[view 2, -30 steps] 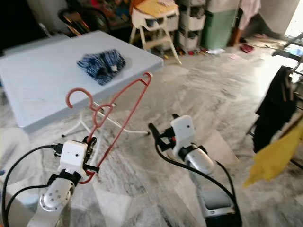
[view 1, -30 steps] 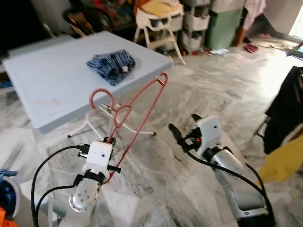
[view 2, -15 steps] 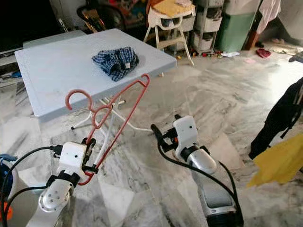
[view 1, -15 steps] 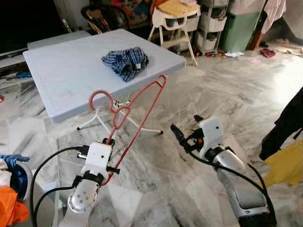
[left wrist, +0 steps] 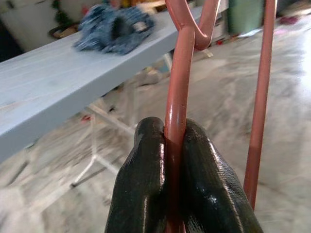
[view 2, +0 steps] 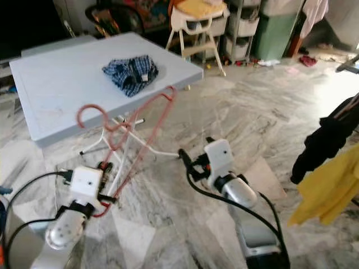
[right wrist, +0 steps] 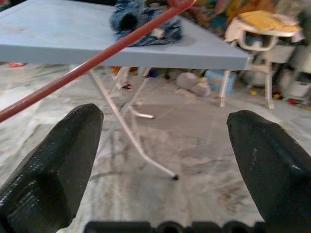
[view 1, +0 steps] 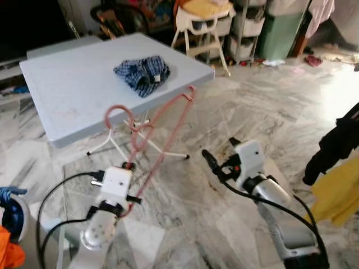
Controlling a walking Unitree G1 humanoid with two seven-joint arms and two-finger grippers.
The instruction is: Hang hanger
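- Left gripper (left wrist: 177,145): jaws closed on the bar of the red hanger (view 1: 162,131), low on its frame. In the left wrist view the two black fingers (left wrist: 146,194) pinch the rod between them.
- Hanger position: held up in the air in front of the robot, over the marble floor (view 1: 224,129), hook (view 1: 116,114) pointing sideways to the left and the frame's far end uppermost. It touches nothing but the left gripper.
- Judgement: gripping low on the frame leaves the hook free at the left side, which suits slipping it over a rail. No rail can be identified in these views.
- Right gripper (view 1: 216,165): jaws spread wide, holding nothing, raised beside the hanger but apart from it. In its wrist view the hanger's bar crosses ahead of the fingers without contact. Judgement: kept ready to steady the frame if needed.
- Desk: grey-blue folding type; a crumpled blue checked cloth (view 1: 143,73) lies on it, not involved.
- Dark and yellow garments (view 1: 339,168) hang at the robot's right edge of view; their support is out of sight.
- Writing: no brand, label or text legible on anything.
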